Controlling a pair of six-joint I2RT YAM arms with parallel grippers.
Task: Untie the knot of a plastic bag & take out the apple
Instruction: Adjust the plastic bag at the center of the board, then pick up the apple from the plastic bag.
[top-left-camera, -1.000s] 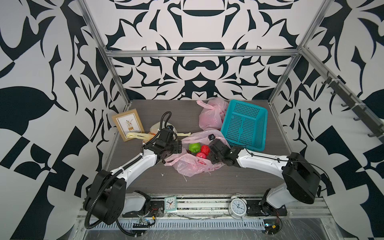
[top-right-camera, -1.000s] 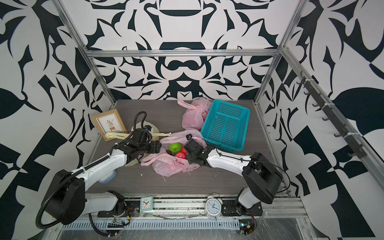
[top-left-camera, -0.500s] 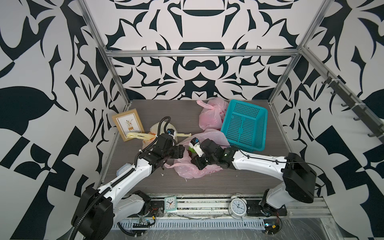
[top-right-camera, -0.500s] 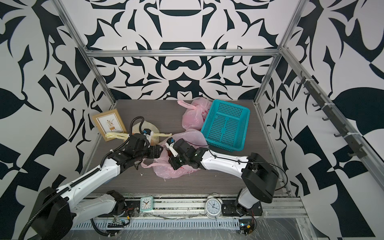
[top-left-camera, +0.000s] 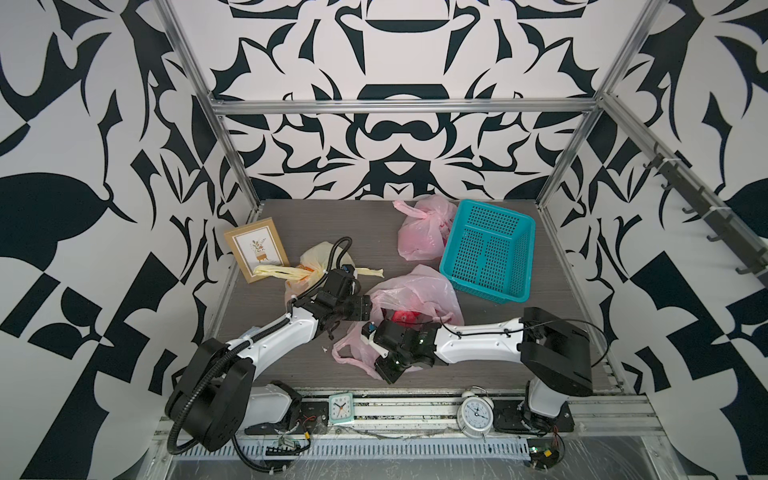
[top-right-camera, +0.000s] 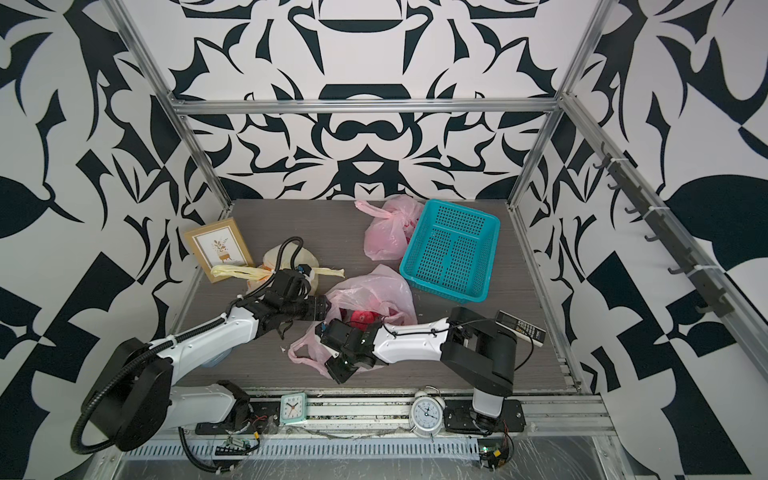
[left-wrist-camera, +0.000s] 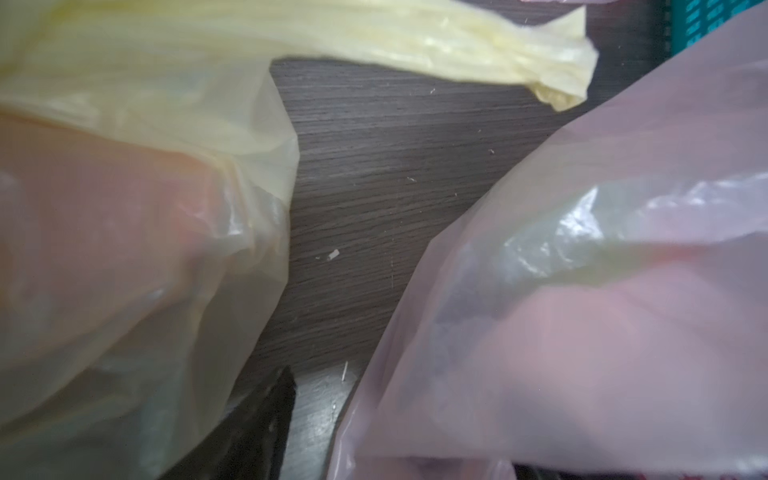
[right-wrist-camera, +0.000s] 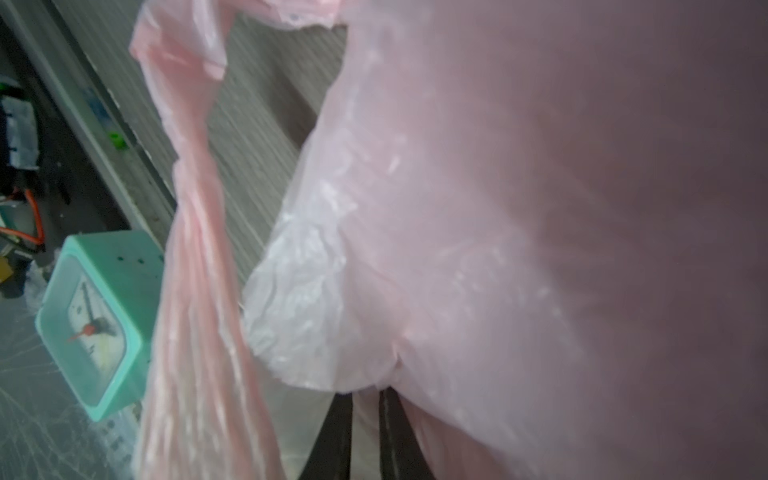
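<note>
Grey wood-grain bench in both top views; the pink bag lies mid-bench, red apple inside; left wrist view: left jaws stand wide beside the bag, nothing seen held; right wrist view: right jaws pinched on bag plastic.

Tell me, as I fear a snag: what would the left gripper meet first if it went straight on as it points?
Probably the middle pink bag, ahead of the left gripper in a top view; its jaws almost touch the film, though depth is unclear.
</note>
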